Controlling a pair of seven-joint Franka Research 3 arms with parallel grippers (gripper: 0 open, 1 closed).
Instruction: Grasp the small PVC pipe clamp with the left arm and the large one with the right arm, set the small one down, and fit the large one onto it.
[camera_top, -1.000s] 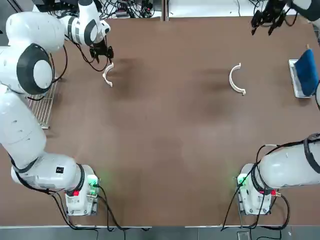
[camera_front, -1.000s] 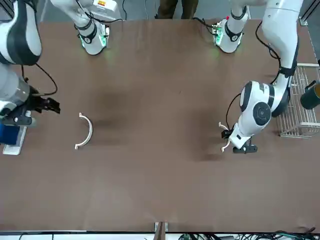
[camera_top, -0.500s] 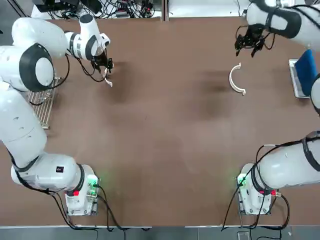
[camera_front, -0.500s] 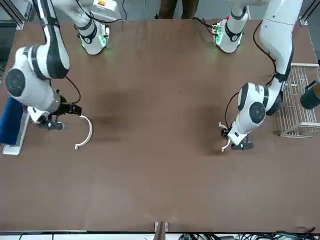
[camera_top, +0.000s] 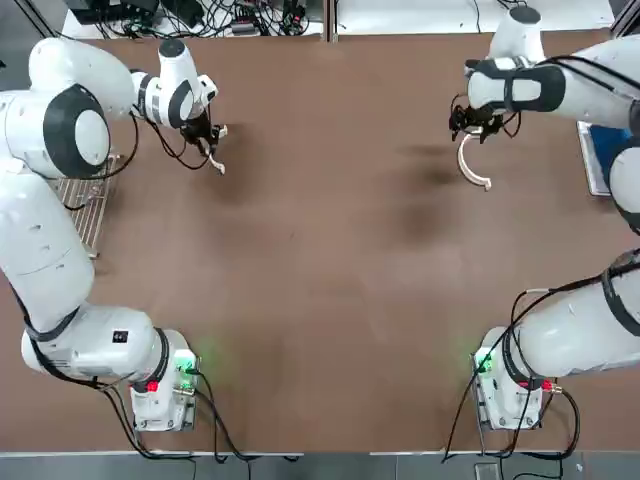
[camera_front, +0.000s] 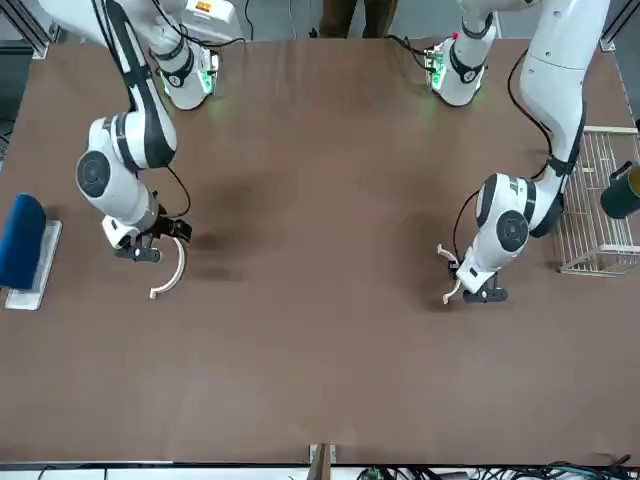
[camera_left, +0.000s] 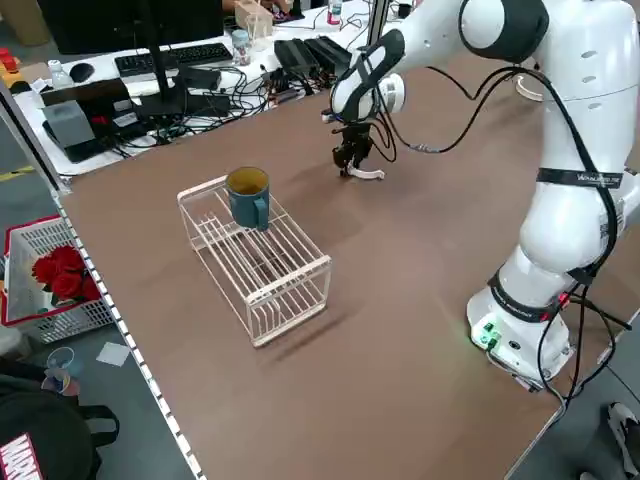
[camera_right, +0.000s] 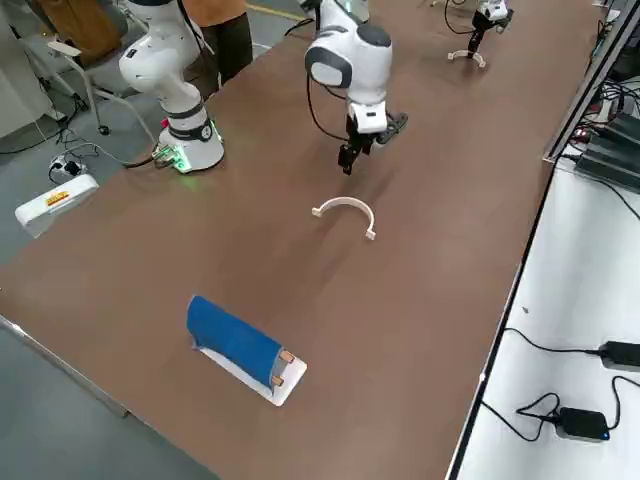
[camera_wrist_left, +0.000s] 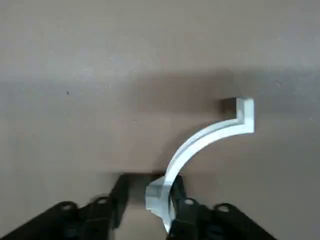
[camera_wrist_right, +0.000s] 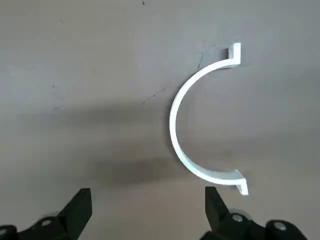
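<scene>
The brown counter (camera_top: 330, 250) has a smooth, matt top. Near its left edge stands a white wire rack (camera_left: 258, 278), with a blue-green mug (camera_left: 248, 200) on it. Near the right edge there is a curved blue piece (camera_right: 235, 338) on a white flat tray (camera_right: 290, 384). Black cables (camera_top: 181, 150) loop beside the left arm's end.

The small clamp (camera_wrist_left: 197, 141) lies in the far left part of the counter. One of its ends is between the two fingers of the left hand (camera_wrist_left: 149, 189), which is partly open, with a gap on one side. The large clamp (camera_wrist_right: 176, 125) rests in the far right part; the right hand (camera_wrist_right: 149, 200) is wide open near its far end, and does not hold it. Both clamps are thin, white plastic half-rings with small end tabs.
</scene>
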